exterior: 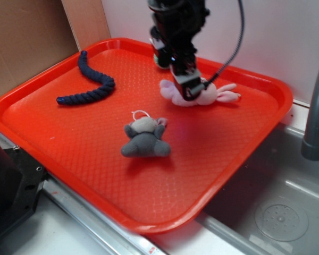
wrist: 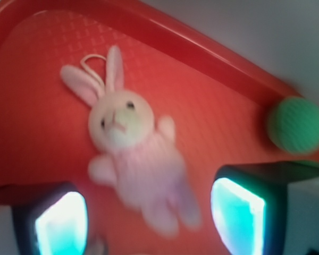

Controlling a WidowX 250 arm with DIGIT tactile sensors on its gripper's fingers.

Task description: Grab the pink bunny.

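The pink bunny (exterior: 207,94) (wrist: 133,159) lies flat on its back on the red tray (exterior: 95,159), toward the far right side, ears pointing right in the exterior view. My gripper (exterior: 187,87) (wrist: 149,220) hovers just over its body. The two fingers (wrist: 61,223) stand wide apart on either side of the bunny's legs, with bare tray between each pad and the plush. Nothing is held. The arm hides part of the bunny's body in the exterior view.
A grey plush animal (exterior: 145,138) with a white loop lies mid-tray. A dark blue rope (exterior: 90,85) curls at the far left. A green ball (wrist: 296,125) rests by the tray's back rim. A sink (exterior: 276,207) and faucet (exterior: 316,106) lie right.
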